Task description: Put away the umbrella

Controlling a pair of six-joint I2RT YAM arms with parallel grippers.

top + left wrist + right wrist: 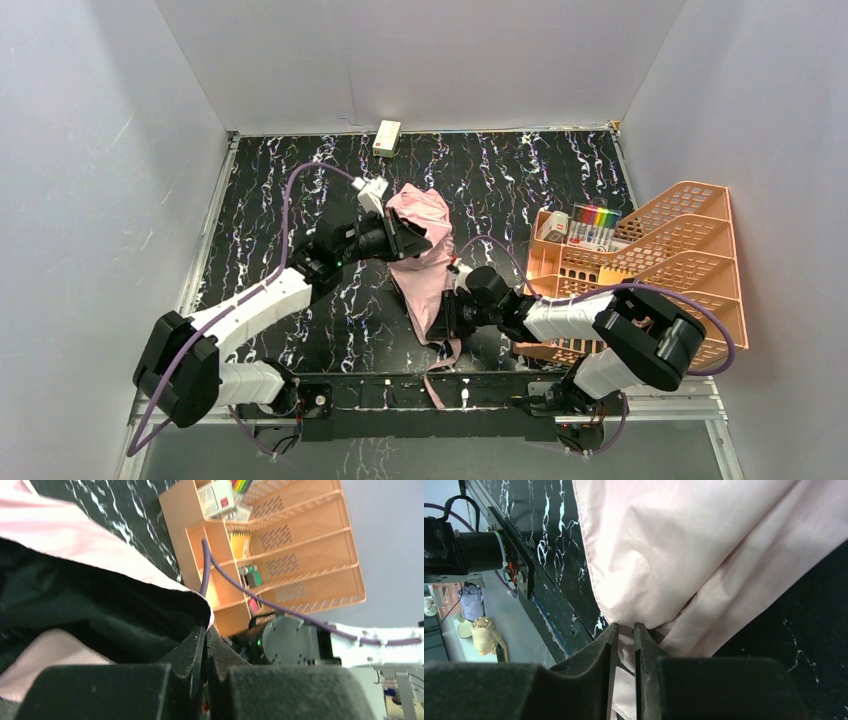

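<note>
Left hand clamped, right hand slightly parted

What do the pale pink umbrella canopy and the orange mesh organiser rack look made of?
Pale pink umbrella canopy: thin woven synthetic cloth, probably polyester; faint sheen, soft creases and folds. Orange mesh organiser rack: likely moulded plastic; uniform matt colour, perforated walls.

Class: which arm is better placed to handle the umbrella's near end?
Right: the right gripper sits at the umbrella's near end, fabric between its jaws; the left gripper clamps farther up.
</note>
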